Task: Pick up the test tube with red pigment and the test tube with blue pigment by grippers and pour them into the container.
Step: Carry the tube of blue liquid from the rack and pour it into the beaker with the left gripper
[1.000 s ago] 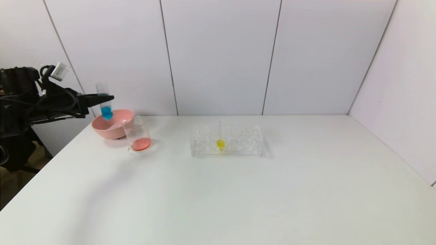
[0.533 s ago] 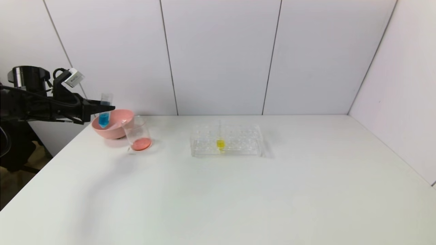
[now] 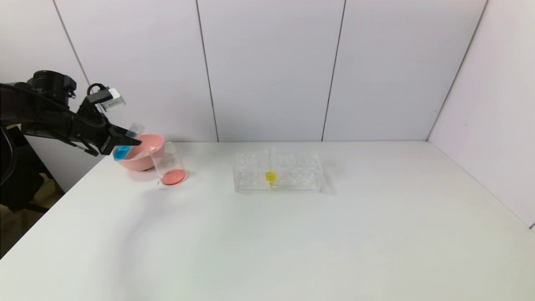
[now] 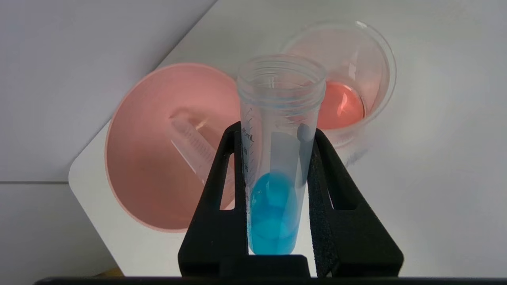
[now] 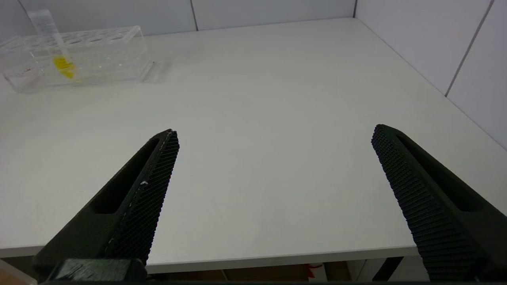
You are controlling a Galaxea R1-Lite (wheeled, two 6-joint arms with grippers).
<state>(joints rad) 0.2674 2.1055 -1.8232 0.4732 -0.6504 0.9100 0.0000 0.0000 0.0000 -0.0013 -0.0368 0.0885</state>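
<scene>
Blue tube (image 3: 123, 147) now tips toward the beaker (image 3: 168, 164) near the counter's (image 3: 267, 234) far left corner, upright a moment ago; left claw (image 3: 125, 141) squeezes it, so pouring comes next. Right claw (image 5: 273, 158) waits wide open

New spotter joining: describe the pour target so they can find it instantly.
Look at the white table's far left corner, where a pink bowl sits. Right beside it, toward the clear rack, stands the container: a clear glass beaker, the only vessel with red-orange liquid pooled at its bottom.
</scene>
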